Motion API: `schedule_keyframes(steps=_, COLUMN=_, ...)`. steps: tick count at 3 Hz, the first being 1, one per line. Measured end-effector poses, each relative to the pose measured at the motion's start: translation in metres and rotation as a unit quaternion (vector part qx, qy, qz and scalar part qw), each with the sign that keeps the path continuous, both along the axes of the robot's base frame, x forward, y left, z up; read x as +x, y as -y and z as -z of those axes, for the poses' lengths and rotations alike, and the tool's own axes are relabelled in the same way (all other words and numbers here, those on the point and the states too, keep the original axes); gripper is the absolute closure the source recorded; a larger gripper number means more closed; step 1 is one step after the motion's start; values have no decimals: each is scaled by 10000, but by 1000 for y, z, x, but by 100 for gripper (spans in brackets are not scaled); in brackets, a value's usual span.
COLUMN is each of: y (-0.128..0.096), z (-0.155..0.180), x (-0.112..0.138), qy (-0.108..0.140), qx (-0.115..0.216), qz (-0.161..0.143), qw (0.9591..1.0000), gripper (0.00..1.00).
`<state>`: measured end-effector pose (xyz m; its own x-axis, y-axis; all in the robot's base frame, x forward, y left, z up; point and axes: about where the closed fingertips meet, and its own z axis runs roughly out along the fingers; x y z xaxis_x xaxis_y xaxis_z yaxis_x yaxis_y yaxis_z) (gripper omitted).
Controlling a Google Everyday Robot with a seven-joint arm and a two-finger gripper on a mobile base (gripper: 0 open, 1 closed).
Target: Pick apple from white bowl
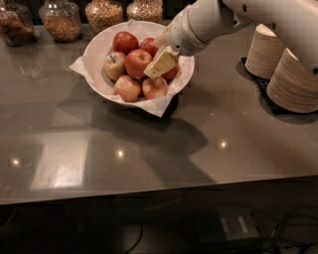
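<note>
In the camera view, the white bowl (99, 45) is seen at the back of a glossy grey countertop (149, 154), left of centre; it is lined with crinkled white paper (160, 106) whose corners stick out past the rim; seven apples (127, 88) are heaped inside it, most of them red, one yellowish-green apple (114, 65) lying at the left. The gripper (160, 63) is held over the right half of the bowl at the end of the white arm (213, 20), its pale yellow tip lying just beside the central red apple (137, 61); it is partly open. Four glass jars of grain (103, 14) are lined up behind the bowl; two stacks of beige disposable bowls (293, 82) stand on a black mat (259, 83) at the right.
</note>
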<state>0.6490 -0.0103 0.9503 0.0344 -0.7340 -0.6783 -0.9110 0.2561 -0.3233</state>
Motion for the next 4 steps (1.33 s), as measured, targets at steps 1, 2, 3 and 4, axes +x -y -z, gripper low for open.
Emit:
schedule_keyframes(steps=1, y=-9, z=1, x=9, qy=39, qx=9, qz=-75, qw=10000, gripper=53)
schedule_keyframes(steps=2, y=-19, z=4, x=14, qy=11, qx=30, qz=-145, qw=9999, gripper=44)
schedule_keyframes(steps=3, y=-28, z=7, x=13, qy=-43, qx=29, qz=-255, qw=9997, gripper=27)
schedule_keyframes(steps=4, y=-34, z=7, x=10, qy=-83, qx=3, qz=-378, qw=9993, gripper=22)
